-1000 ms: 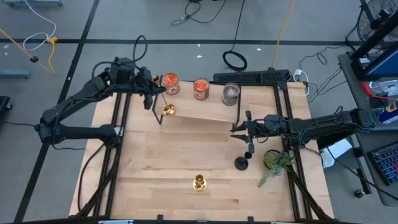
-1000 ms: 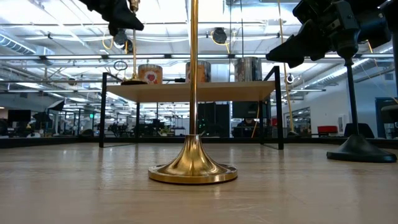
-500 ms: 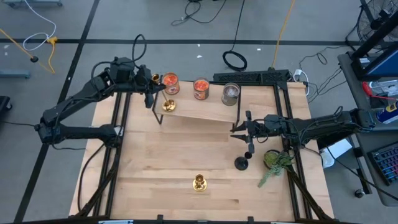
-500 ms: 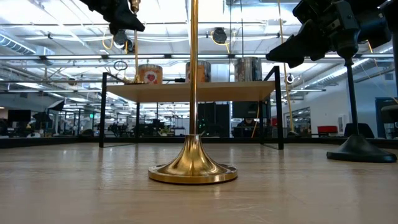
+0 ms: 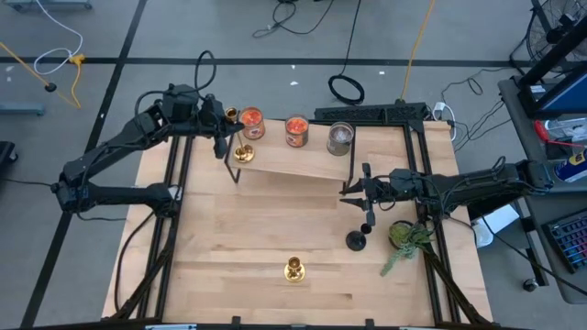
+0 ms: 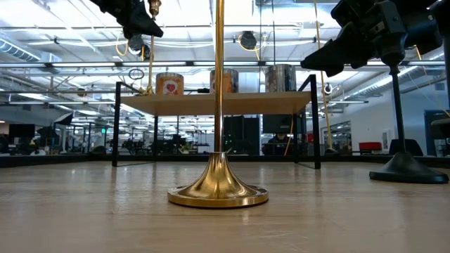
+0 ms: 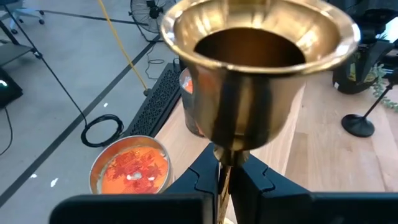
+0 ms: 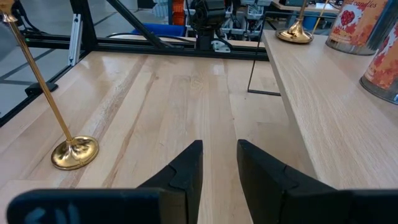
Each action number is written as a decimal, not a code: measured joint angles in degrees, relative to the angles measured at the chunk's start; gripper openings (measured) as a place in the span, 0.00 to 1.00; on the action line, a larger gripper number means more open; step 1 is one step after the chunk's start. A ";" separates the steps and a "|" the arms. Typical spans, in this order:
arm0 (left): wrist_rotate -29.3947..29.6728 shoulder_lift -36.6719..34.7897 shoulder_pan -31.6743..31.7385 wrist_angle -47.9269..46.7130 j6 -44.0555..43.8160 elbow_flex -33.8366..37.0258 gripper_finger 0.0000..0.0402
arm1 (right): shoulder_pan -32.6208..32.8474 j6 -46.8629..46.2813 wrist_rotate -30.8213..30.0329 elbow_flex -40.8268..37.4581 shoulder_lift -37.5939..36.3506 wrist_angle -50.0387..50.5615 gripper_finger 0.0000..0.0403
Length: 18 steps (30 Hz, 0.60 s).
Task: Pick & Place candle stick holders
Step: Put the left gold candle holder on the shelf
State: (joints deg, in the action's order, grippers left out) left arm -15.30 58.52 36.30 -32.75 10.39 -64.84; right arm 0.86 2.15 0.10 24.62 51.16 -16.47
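My left gripper point(image 5: 223, 131) is shut on a brass candle stick holder point(image 5: 240, 151) over the left end of the raised wooden shelf point(image 5: 303, 163); its cup fills the left wrist view point(image 7: 260, 59). A second brass holder point(image 5: 294, 269) stands on its round base near the table's front edge and fills the middle of the low view point(image 6: 219, 188). The black holder point(image 5: 357, 239) stands on its base at the right. My right gripper point(image 5: 354, 190) hangs open and empty just beyond the black holder, right of the shelf's right end. My left gripper pinches the brass holder's thin stem point(image 7: 227, 167) between its two fingers, right under the cup. The fingers come from the table's left side and lie across the stem. The holder is nearly upright, its round base point(image 8: 294, 35) at the shelf top; whether it rests there I cannot tell.
Two orange jar candles point(image 5: 251, 123) point(image 5: 296, 130) and a grey jar candle point(image 5: 340, 137) stand along the shelf's far edge. A small green plant point(image 5: 404, 240) lies at the table's right edge beside the black holder. Bare wood lies between shelf and front holder.
My left gripper has kept its hold and carried the brass holder a little toward the table's far-left. The holder's base has slid that way along the shelf's left end and the stem now stands more upright. My right gripper has kept still.
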 joint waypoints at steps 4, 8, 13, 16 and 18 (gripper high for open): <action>0.40 0.00 0.01 -0.02 0.24 0.02 0.08 | -0.01 0.00 -0.01 0.00 0.00 0.02 0.23; 0.40 0.00 -0.01 0.08 0.00 0.02 0.09 | 0.00 0.01 0.00 0.00 0.00 0.00 0.24; 0.42 0.00 -0.01 0.20 -0.07 0.02 0.09 | -0.01 0.00 0.00 0.00 0.00 0.00 0.23; 0.42 -0.02 -0.01 0.16 -0.15 0.02 0.09 | -0.01 0.00 0.00 0.00 0.00 0.01 0.24; 0.41 -0.02 -0.01 0.14 -0.15 0.02 0.09 | 0.00 0.02 0.00 0.00 0.00 0.02 0.24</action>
State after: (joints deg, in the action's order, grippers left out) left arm -14.89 58.50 36.29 -32.61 10.24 -64.82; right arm 0.86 2.17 0.10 24.62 51.16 -16.45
